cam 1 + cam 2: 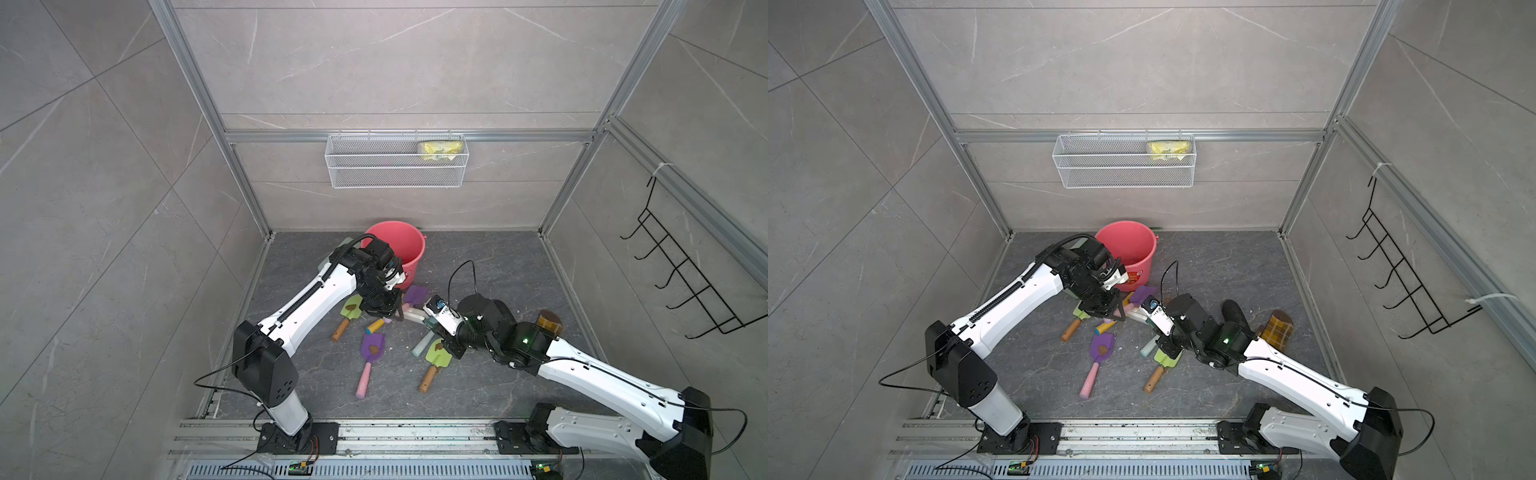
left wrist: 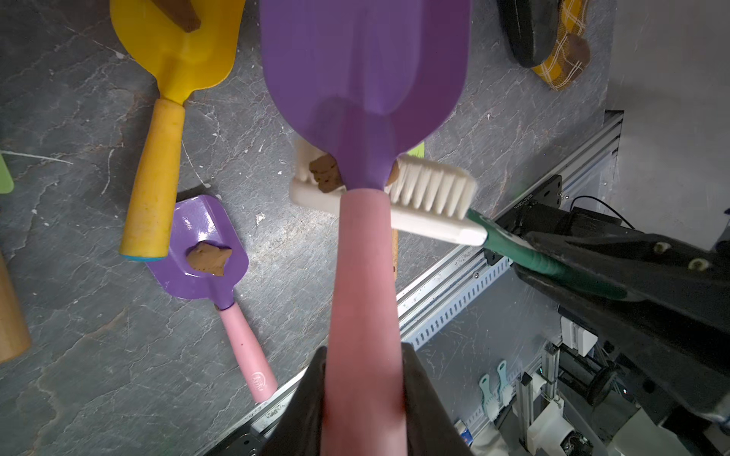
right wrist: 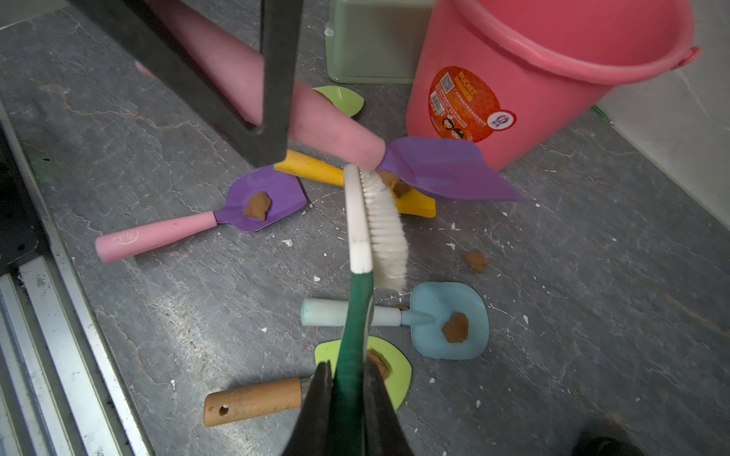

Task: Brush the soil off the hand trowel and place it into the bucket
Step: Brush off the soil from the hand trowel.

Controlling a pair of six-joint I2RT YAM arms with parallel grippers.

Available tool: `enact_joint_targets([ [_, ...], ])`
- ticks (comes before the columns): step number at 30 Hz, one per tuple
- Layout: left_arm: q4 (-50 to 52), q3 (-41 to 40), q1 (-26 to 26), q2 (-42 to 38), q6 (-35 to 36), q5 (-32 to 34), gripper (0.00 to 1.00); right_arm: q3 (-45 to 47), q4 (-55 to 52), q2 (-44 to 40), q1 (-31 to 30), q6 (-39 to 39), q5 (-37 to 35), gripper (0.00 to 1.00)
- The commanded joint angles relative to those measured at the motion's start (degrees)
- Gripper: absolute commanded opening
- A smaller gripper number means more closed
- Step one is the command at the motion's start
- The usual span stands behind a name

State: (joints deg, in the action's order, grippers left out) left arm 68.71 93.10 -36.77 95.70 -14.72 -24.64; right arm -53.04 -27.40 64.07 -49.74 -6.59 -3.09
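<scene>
Wire basket — yellow packet, perhaps — green box.

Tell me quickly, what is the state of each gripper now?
Left gripper: shut on the purple-bladed trowel with the pink handle.
Right gripper: shut on the white brush with the green handle.

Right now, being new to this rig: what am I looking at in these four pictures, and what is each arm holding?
Two robot arms work over a floor. Two pictures look down from above; the other two come from cameras on each wrist. The left end effector is shut on the pink handle of a purple trowel, and the right end effector is shut on a brush whose bristles meet a soil lump at the blade's neck. More soiled trowels lie on the floor; the pink bucket stands nearby.
</scene>
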Motion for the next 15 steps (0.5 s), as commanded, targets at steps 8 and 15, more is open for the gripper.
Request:
enact_joint_targets([
  [8,3.01,3.25,-0.29,1.32,0.24,-1.31,0.0,3.09,-0.8,-1.6,1.13,1.68,-0.18,0.0],
  [15,2.31,3.52,-0.33,2.46,-0.15,-1.9,0.0,4.79,2.4,-5.79,-1.51,-0.44,6.56,0.0],
])
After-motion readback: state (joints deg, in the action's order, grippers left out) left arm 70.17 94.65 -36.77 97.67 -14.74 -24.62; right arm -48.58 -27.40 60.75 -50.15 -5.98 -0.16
